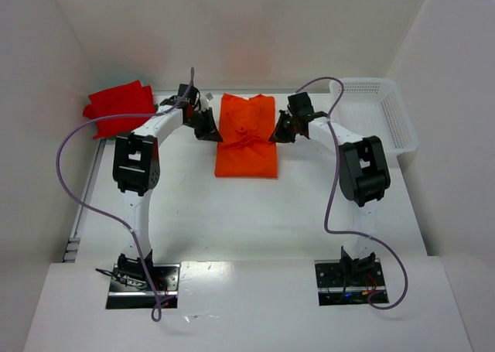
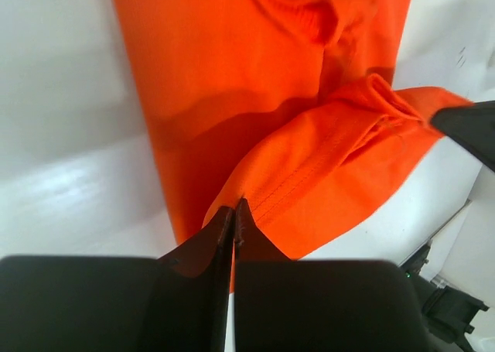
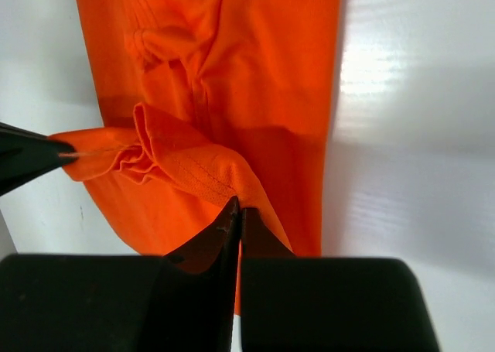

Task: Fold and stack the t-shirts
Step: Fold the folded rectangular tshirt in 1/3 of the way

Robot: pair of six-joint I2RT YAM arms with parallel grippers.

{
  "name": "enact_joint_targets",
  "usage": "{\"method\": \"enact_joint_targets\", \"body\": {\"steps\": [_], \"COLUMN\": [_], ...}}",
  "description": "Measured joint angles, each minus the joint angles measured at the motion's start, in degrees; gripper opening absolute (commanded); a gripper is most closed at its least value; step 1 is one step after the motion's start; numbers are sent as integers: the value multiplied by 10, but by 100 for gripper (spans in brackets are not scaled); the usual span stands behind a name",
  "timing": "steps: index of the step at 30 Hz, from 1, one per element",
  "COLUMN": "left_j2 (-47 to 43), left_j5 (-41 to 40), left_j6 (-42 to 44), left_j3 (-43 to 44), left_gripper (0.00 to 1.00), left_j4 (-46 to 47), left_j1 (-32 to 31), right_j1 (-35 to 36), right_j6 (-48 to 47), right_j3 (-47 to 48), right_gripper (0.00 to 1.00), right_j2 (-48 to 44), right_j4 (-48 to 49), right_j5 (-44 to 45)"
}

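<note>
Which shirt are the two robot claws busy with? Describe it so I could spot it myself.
On the white table, look at the far middle. There lies a bright orange cloth t-shirt, folded into a broad rectangle, its sides pinched by the left gripper and the right gripper. Its only cloth neighbour, the red cloth shirt at the far left, lies untouched.
</note>
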Motion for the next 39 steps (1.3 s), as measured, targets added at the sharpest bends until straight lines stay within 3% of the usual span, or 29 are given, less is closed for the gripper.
{"method": "enact_joint_targets", "body": {"steps": [6,9,11,12,14,16,19,21,24,26,27,30,31,32,33,35,37,39], "left_j2": [40,55,64,68,76,84,90,90,90,84,78,42,21,-1,-25,-68,-95,-104], "left_j5": [8,10,11,12,16,21,24,24,25,24,23,20,22,29,38,54,71,89], "left_j6": [3,3,4,5,9,12,14,14,14,16,16,17,17,16,14,12,13,11], "left_j3": [78,91,91,91,92,94,105,119,144,150,149,124,101,76,50,-4,-43,-71], "left_gripper": [1,7,16,26,37,49,55,64,74,76,76,68,60,50,27,10,2,2], "left_j4": [-7,-8,-12,-13,-15,-14,-15,-11,1,10,12,26,38,47,58,94,116,141], "left_j1": [8,8,9,10,10,11,17,22,35,46,52,66,71,75,78,78,69,52], "right_j1": [-1,-1,-1,-1,-1,-2,-3,-7,-16,-24,-26,-32,-33,-33,-33,-33,-33,-29], "right_j6": [-6,-7,-7,-7,-6,-6,-4,-3,-5,-8,-10,-19,-21,-22,-20,-16,-9,-6], "right_j3": [40,55,61,63,65,67,70,73,82,85,85,84,80,72,62,43,25,10], "right_gripper": [0,1,9,11,26,34,48,59,63,64,64,47,26,19,14,9,8,8], "right_j2": [43,58,65,68,72,76,78,77,75,68,61,32,19,2,-15,-44,-62,-68], "right_j4": [1,1,0,1,1,1,1,5,9,12,13,17,24,35,47,67,84,97], "right_j5": [-12,-14,-14,-14,-13,-9,2,11,24,34,37,44,43,39,33,17,3,-4]}}
